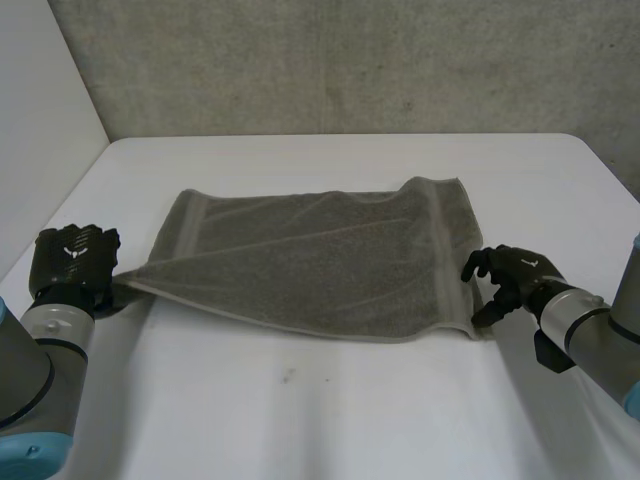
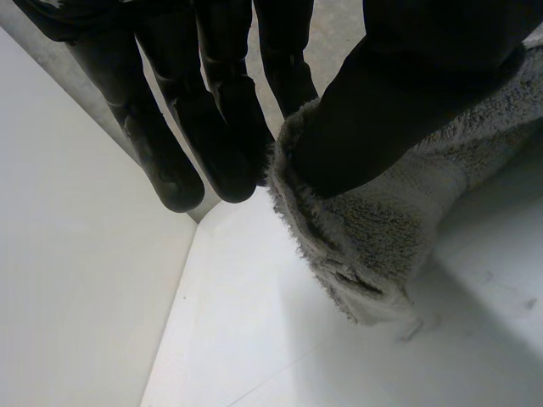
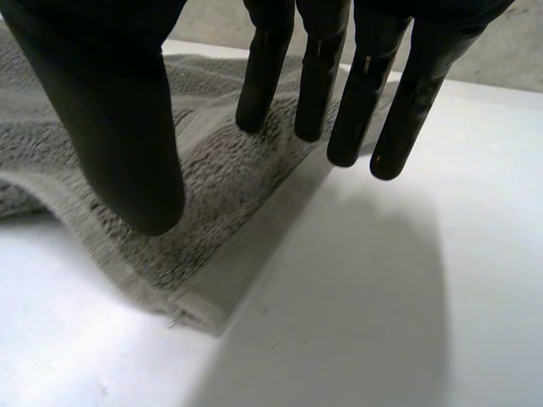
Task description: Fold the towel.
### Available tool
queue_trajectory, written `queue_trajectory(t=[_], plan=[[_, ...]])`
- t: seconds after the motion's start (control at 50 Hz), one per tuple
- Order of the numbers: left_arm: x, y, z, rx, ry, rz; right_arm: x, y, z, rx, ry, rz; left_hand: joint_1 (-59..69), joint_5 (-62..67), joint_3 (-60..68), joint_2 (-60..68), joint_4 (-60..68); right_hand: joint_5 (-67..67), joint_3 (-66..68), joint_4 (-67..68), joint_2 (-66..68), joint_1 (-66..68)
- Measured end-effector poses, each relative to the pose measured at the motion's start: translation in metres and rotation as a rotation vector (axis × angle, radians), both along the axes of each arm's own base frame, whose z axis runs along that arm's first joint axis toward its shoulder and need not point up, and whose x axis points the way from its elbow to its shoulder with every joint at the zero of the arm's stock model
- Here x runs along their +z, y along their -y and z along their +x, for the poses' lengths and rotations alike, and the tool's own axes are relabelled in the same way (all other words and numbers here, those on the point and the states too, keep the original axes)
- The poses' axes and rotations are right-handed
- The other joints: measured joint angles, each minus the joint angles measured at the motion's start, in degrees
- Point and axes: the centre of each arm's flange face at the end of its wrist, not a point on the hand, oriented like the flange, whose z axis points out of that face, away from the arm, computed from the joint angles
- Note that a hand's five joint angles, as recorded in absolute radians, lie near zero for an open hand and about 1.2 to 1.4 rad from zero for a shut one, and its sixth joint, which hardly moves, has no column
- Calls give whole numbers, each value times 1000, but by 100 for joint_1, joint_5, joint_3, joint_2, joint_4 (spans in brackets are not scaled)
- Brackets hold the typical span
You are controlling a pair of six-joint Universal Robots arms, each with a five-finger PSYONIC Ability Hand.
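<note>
A grey rectangular towel [image 1: 320,260] of fluffy, matt terry cloth with flat-woven border bands is laid on a smooth, matt white table [image 1: 300,400]. Behind the table, a rough grey wall [image 1: 350,60] is seen.

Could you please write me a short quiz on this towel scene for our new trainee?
1. Fill in: the right hand is at the towel's near-____ corner.
2. Which hand pinches a towel corner? A) left hand B) right hand C) neither
3. True or false: the towel hangs over the table's edge.
Key: 1 right. 2 A, its thumb holds the corner against its fingers. 3 false, it lies on the table with one corner held up.
</note>
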Motion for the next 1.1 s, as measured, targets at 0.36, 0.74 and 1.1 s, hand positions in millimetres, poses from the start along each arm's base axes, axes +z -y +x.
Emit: queue_trajectory(t=[0.36,0.74,1.1], plan=[[-2,0,1,2,2,7,5,-16,7,37,-11,11,0,1,0,1,0,-906,-813,-864,-851,-905],[-2,0,1,2,1,8,-16,-16,28,97,-24,-50,0,1,1,2,0,-64,190,131,88,376],[-2,0,1,1,2,9,-5,11,22,24,-154,-229,0,2,2,3,0,3285,3554,3550,3454,4263]])
